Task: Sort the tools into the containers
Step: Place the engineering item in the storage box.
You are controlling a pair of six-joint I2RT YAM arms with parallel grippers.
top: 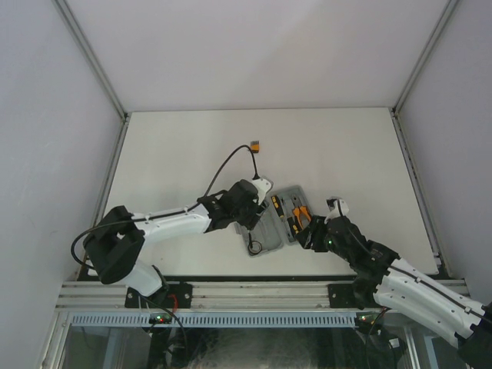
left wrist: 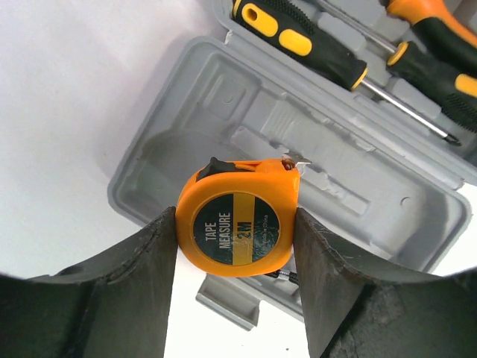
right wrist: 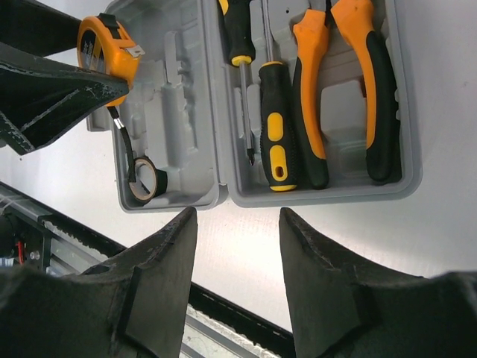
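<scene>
The grey tool case lies open on the table between both arms. Orange-handled pliers and two black-and-yellow screwdrivers rest in its right half. A black ring lies in the near corner of the left half. My left gripper is shut on the round orange tape measure, which hangs just above that left half. My right gripper stands open and holds nothing, over bare table at the case's near edge. A tiny orange-black block sits farther back.
The table's near edge with its black and metal rail runs just under my right fingers. A black cable arcs above the left arm. White walls enclose the table on three sides.
</scene>
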